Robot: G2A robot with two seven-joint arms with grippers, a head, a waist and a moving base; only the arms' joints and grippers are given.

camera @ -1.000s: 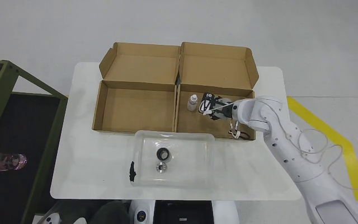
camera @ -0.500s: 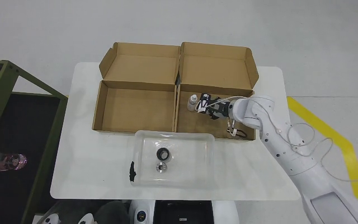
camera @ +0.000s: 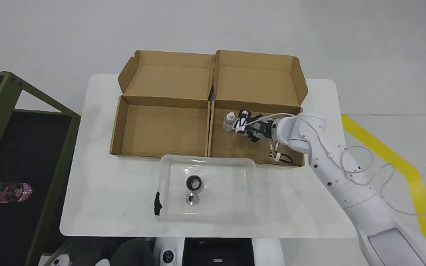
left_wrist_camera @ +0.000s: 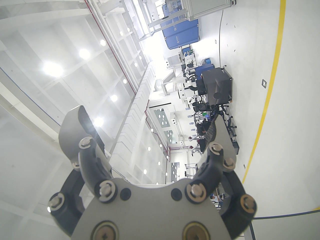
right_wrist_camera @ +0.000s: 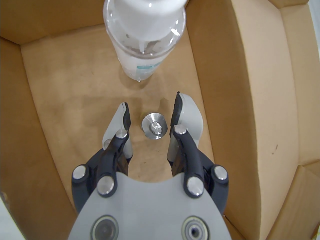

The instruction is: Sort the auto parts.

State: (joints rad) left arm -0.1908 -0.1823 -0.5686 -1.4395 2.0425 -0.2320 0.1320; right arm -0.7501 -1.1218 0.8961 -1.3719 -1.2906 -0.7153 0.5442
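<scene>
My right gripper [camera: 246, 124] [right_wrist_camera: 151, 106] hangs over the right cardboard box [camera: 229, 143] [right_wrist_camera: 75, 76]. It is open, and a small round metal part [right_wrist_camera: 153, 126] lies on the box floor below its fingers, clear of both. A clear bottle with a white cap [camera: 229, 121] [right_wrist_camera: 147, 26] stands upright just beyond the fingertips. A clear plastic tray [camera: 246, 199] at the table's front holds a black ring [camera: 194, 182] and a small metal part [camera: 192, 198]. My left gripper [left_wrist_camera: 146, 118] points out across the room, open with nothing in it.
The left cardboard box [camera: 160, 130] stands beside the right one, both with lids folded back. A small black piece [camera: 157, 204] lies on the white table [camera: 106, 166] left of the tray. A dark green cart [camera: 26, 166] stands off the table's left edge.
The right gripper has shifted slightly left over the box, closer to the bottle. The tray and its parts have not moved.
</scene>
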